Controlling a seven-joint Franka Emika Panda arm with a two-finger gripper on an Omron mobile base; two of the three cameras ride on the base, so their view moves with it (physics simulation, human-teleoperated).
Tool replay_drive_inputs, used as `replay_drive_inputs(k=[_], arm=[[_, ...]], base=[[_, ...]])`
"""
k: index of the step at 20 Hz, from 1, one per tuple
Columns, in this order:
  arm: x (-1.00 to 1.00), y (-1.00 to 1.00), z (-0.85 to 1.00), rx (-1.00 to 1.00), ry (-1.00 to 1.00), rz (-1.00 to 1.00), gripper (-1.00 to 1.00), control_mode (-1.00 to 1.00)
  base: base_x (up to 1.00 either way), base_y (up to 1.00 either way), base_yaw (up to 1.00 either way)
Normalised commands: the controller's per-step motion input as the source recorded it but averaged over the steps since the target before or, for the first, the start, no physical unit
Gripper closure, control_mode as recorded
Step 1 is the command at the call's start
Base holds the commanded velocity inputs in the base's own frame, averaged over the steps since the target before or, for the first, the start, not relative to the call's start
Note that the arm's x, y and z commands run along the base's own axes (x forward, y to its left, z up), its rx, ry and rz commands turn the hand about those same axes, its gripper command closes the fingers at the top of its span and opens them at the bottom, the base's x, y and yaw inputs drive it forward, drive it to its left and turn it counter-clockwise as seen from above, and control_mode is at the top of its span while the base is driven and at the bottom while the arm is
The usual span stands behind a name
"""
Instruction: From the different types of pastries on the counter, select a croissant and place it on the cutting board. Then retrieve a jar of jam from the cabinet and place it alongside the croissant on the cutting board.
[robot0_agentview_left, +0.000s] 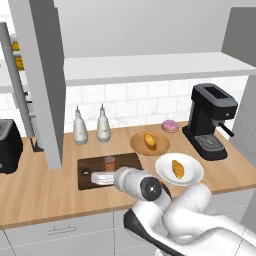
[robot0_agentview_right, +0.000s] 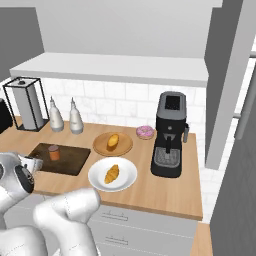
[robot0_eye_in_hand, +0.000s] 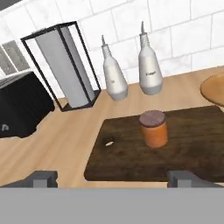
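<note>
The jar of jam (robot0_eye_in_hand: 153, 128) stands upright on the dark cutting board (robot0_eye_in_hand: 192, 148), near the end with the small hole. My gripper (robot0_eye_in_hand: 114, 179) is open, its tips spread wide at the board's near edge, a short way back from the jar and touching nothing. The base views show the gripper (robot0_agentview_left: 95, 177) (robot0_agentview_right: 34, 163) low over the board's front edge, with the jar (robot0_agentview_left: 110, 163) (robot0_agentview_right: 54, 152) just beyond. The croissant (robot0_agentview_left: 177, 169) (robot0_agentview_right: 111, 174) lies on a white plate (robot0_agentview_left: 192, 176). A yellow-orange bun (robot0_agentview_left: 149, 141) rests on the round wood plate (robot0_agentview_left: 137, 145). The pink doughnut (robot0_agentview_left: 170, 125) sits on the counter (robot0_agentview_left: 40, 195).
Two white bottles (robot0_eye_in_hand: 150, 65) (robot0_eye_in_hand: 114, 76) stand behind the board by the tiled wall. A wire-framed holder (robot0_eye_in_hand: 65, 65) and a black toaster (robot0_eye_in_hand: 19, 107) are to the left. A black coffee machine (robot0_agentview_left: 210, 120) stands at the right. A grey cabinet door panel (robot0_agentview_left: 42, 80) hangs open above the counter.
</note>
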Motion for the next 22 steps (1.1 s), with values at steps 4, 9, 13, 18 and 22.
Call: replay_drive_inputs(k=[4, 9, 13, 18, 22], arm=[[-0.92, -1.00, 0.34, -0.02, 0.48, -0.16, -1.00, -1.00], [-0.79, -1.00, 0.35, -0.04, 0.53, -0.18, -1.00, -1.00], [-0.52, -0.88, 0.23, -0.10, 0.43, -0.15, -1.00, -1.00], [0.12, -0.18, -0.01, -0.07, -0.01, 0.00, -1.00, -1.00], [0.05, -0.79, 0.00, -0.09, 0.00, 0.00, -1.00, -1.00]], base=[[0.00, 0.00, 0.00], [0.00, 0.00, 0.00], [0.00, 0.00, 0.00], [0.00, 0.00, 0.00], [0.00, 0.00, 0.00]])
